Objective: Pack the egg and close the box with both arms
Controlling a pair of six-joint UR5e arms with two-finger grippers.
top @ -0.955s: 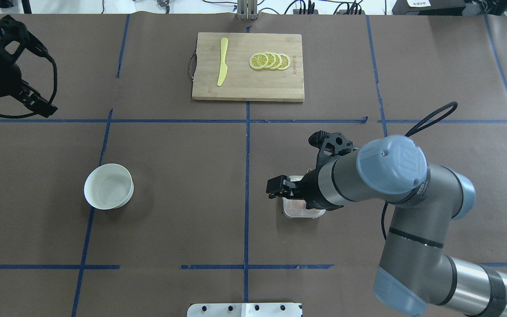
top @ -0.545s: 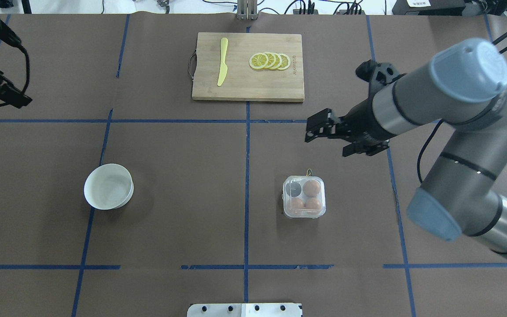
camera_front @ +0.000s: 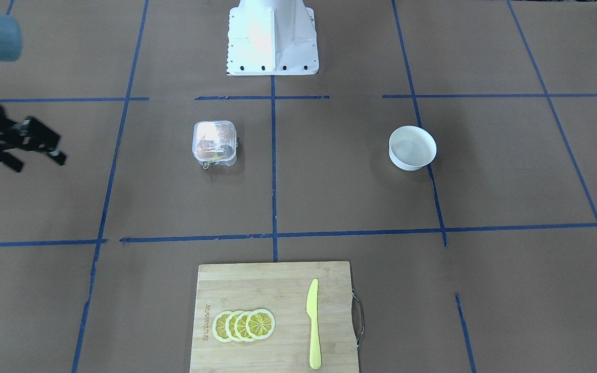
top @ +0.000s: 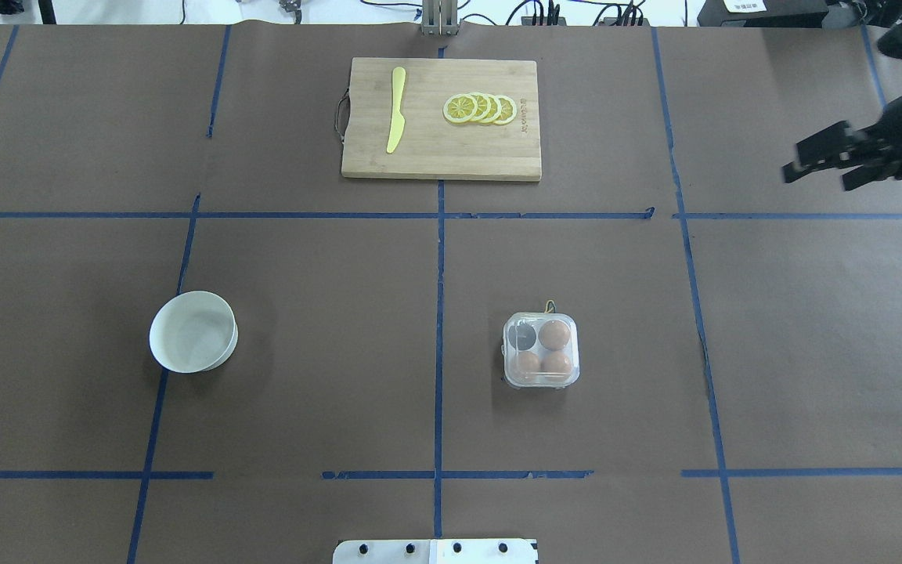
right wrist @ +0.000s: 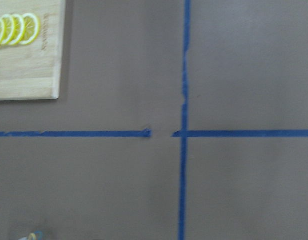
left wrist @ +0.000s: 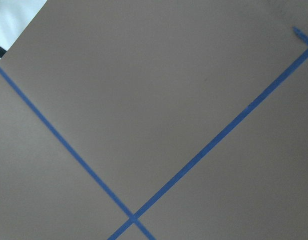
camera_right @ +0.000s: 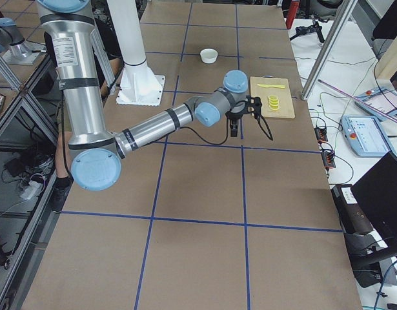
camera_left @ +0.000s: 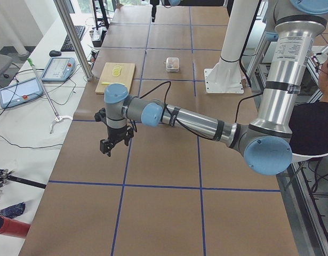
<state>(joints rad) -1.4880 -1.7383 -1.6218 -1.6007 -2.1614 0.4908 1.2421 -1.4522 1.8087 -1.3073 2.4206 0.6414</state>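
Observation:
The clear box (top: 541,350) stands on the brown table right of the centre line, lid down, with three orange-brown eggs (top: 554,335) in its cells and one cell dark and empty. It also shows in the front view (camera_front: 214,143) and far off in the left side view (camera_left: 173,64). My right gripper (top: 817,178) is open and empty, raised at the table's far right, well away from the box; it also shows in the front view (camera_front: 42,155). My left gripper (camera_left: 111,144) shows only in the left side view, over bare table; it is open.
A wooden cutting board (top: 441,153) at the back centre carries lemon slices (top: 481,108) and a yellow knife (top: 396,110). A white bowl (top: 193,331) stands at the left. The white pedestal base (camera_front: 272,36) is at the robot's side. A person sits by the left side view's right edge (camera_left: 324,106).
My right arm has lifted off the box and swung back to the far right. The left arm has withdrawn out of the overhead view. The box stands uncovered, lid down.

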